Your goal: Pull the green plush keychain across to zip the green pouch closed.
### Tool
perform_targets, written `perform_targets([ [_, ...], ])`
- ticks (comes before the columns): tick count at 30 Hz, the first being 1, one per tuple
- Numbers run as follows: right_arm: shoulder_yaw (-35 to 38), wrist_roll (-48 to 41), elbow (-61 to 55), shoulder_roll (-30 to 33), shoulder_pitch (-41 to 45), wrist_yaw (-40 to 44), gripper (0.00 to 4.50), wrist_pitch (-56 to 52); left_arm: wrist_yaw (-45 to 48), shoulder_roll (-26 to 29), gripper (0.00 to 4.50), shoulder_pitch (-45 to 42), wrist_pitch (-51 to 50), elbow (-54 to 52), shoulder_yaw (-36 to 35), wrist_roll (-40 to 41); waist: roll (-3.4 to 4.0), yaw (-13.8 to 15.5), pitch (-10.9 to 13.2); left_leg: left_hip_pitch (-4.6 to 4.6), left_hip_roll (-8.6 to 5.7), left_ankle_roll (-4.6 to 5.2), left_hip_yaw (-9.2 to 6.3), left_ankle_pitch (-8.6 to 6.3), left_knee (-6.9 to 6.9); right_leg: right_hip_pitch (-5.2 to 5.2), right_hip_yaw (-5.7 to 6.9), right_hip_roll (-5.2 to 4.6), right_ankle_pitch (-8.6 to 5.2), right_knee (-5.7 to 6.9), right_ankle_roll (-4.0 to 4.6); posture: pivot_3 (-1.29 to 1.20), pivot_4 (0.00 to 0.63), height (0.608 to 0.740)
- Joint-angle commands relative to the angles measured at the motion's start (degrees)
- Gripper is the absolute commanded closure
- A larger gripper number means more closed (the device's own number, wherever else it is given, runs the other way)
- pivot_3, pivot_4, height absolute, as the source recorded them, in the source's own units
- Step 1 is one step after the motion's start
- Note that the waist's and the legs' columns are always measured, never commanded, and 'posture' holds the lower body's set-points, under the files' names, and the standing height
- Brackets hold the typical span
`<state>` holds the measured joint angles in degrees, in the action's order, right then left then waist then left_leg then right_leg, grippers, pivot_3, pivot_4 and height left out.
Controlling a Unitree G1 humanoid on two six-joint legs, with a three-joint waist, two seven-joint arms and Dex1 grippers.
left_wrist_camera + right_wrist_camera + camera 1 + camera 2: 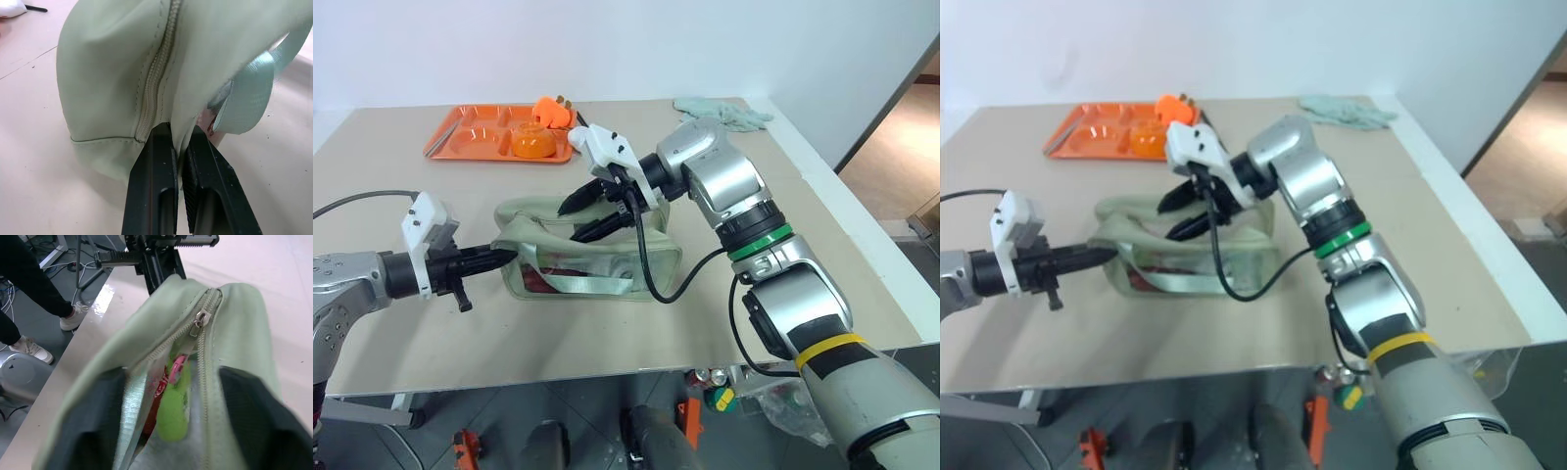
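Pouch [607,257]: mid-table, long axis running between the table's left and right edges; zip on top, partly open.
Keychain [175,404]: hangs from the zip pull into the open mouth, seen from the right wrist.
Left end effector [506,258]: pressed together, pinching the pouch's left end beside the zip, as the left wrist view shows.
Right end effector [592,216]: fingers spread, above the pouch top, apart from the keychain.
Tray [470,137]: orange, far left corner.

The table [431,323] was a plain beige top. On it sat the green pouch [597,269] around the middle, an orange tray [470,137] at the far left, and a pale mint glove [724,111] off at the far right corner.
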<state>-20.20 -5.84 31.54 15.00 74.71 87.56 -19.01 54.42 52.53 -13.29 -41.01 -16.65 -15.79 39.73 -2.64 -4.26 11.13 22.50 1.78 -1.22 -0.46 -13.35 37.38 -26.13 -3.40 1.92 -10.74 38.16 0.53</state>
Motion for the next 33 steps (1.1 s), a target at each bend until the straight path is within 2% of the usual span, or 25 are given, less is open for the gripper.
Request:
perform_targets([
  [1,-0.3,0.0,-2.2,0.1,0.1,0.5,0.04,0.8,0.2,0.1,4.5,0.3,0.5,-0.2,0.1,-0.4,0.0,0.0,0.0,0.0,0.0,0.0,0.0,0.0,0.0,0.0,0.0,0.0,0.0,0.0,0.0,0.0,0.15,0.74],
  [14,-3.3,3.6,-3.0,0.1,-1.8,0.2,0.02,10.4,0.4,-0.1,4.5,0.2,0.5,0.1,0.0,-0.7,0.0,0.0,0.0,-0.01,0.02,0.0,0.0,0.0,0.0,0.0,0.0,0.02,0.0,0.0,0.01,0.0,0.15,0.74],
  [18,-3.3,4.0,-1.7,-0.7,-1.3,-0.3,1.14,11.8,0.2,-0.2,4.5,0.4,0.3,-0.3,0.0,-0.6,0.0,0.0,0.0,-0.02,0.02,0.0,-0.01,0.0,0.0,0.0,0.0,0.02,0.0,0.0,0.01,0.0,0.15,0.74],
  [23,-3.2,4.2,-0.4,-1.2,-0.7,-0.4,2.9,12.4,0.1,0.0,4.5,0.7,0.2,-0.4,-0.5,-0.5,0.0,0.0,0.0,-0.01,0.01,0.0,0.0,0.0,0.0,0.0,0.0,0.01,0.0,0.0,0.01,0.0,0.15,0.74],
  [24,-3.3,4.2,-0.3,-1.3,-0.6,-0.3,3.06,12.5,0.1,0.0,4.5,0.7,0.2,-0.5,-0.5,-0.4,0.0,0.0,0.0,-0.01,0.01,0.0,0.0,0.0,0.0,0.0,0.0,0.01,0.0,0.0,0.01,0.0,0.15,0.74],
  [26,-3.4,4.3,-0.4,-1.3,-0.7,-0.1,3.85,12.5,0.0,0.0,4.5,0.7,0.2,-0.5,-0.6,-0.4,0.0,0.0,0.0,-0.01,0.0,0.0,-0.01,0.0,0.0,0.0,0.0,-0.01,-0.01,0.0,0.0,0.0,0.15,0.74],
  [33,-4.8,5.5,0.1,-1.7,-1.4,-0.1,3.85,13.2,0.0,0.0,4.5,0.6,0.2,-0.5,-0.5,-0.4,0.0,0.0,0.0,-0.01,0.01,0.0,-0.01,0.0,0.0,0.0,0.01,0.01,-0.01,0.0,0.01,0.0,0.15,0.74],
])
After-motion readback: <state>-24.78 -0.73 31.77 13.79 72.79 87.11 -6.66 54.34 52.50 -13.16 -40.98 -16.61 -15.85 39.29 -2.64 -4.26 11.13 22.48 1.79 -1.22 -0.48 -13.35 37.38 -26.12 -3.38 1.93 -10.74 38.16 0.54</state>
